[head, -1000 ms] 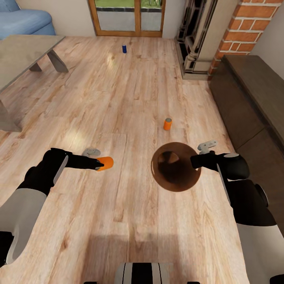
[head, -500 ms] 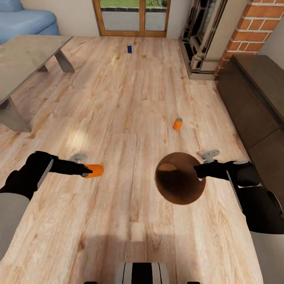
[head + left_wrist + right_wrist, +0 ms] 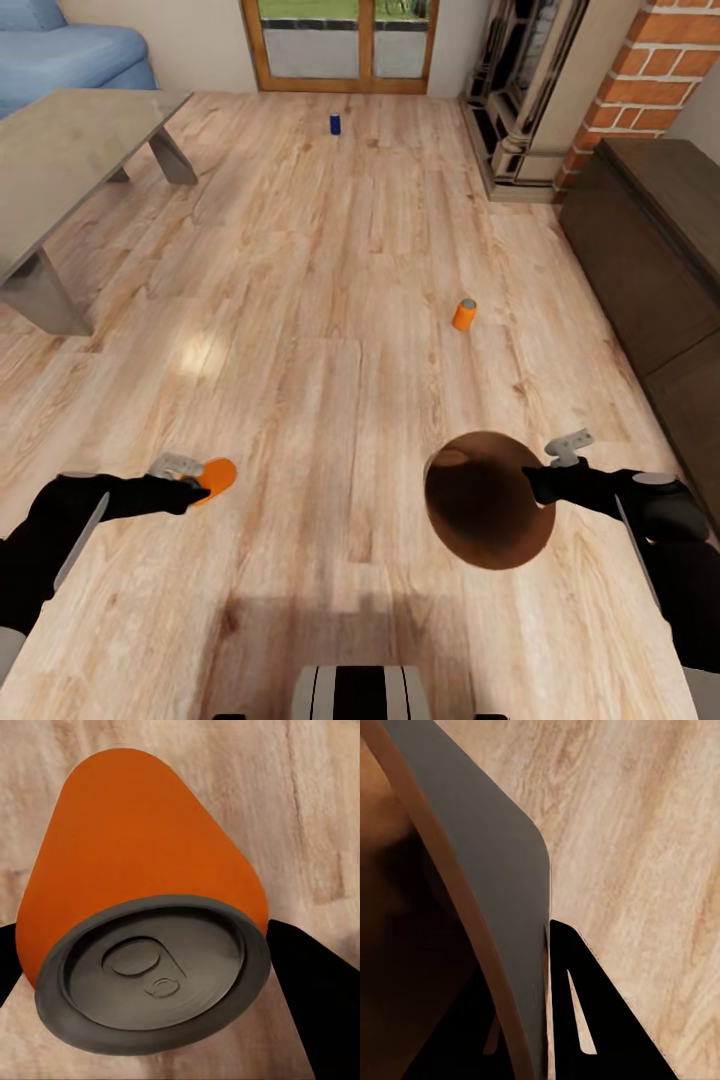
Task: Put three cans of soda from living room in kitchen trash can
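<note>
Our left gripper [image 3: 196, 484] squeezes an orange can [image 3: 216, 477]. Our right gripper [image 3: 537, 485] pinches the rim of the trash can [image 3: 488, 500] above the wood floor [image 3: 330, 300].

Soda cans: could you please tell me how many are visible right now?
3: one orange can in the left gripper, another orange can on the floor, a blue can near the glass doors.
</note>
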Controlling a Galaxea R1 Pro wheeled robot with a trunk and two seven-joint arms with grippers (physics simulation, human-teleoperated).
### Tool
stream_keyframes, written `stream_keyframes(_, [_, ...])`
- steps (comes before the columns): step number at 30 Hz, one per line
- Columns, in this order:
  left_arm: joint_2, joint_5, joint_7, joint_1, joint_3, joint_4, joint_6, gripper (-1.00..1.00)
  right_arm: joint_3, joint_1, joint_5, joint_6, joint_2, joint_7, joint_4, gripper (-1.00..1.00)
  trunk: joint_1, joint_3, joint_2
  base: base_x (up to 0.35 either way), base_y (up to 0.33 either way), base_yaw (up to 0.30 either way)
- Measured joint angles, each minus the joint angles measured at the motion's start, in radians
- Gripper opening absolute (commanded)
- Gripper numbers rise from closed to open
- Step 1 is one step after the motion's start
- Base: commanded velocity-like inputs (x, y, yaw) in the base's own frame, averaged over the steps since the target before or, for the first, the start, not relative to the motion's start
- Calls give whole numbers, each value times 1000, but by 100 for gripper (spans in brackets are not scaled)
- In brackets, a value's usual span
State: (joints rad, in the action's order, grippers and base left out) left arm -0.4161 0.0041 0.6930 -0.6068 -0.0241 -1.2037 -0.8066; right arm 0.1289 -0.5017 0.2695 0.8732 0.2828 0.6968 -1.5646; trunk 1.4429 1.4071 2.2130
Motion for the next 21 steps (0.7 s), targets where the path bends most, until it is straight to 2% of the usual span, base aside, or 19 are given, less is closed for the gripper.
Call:
stream_keyframes(2, [2,2,-11,17,6,-25,9,-100,4,25,-3,-13,0,2,1,-100,0,0,0,0,125,0])
stream_keyframes(3, [5,3,-16,25,8,-34,11,-100,10,45,-5,-49,0,2,0,-100,0,0,0,0,75,0])
stream_keyframes(6, [12,4,-19,30,10,-42,13,-100,43,60,-5,-89,0,1,0,-100,0,0,0,0,34,0])
stream_keyframes(8, [17,4,-19,31,10,-43,14,-100,55,63,9,-102,0,1,0,-100,0,0,0,0,16,0])
stream_keyframes(9, [22,5,-19,32,10,-44,14,-100,60,65,3,-104,-1,1,0,-100,0,0,0,0,8,0])
stream_keyframes(21, [35,3,-33,33,15,-45,10,-100,71,82,-1,-113,-3,1,-1,-100,-46,-38,-84,0,2,0])
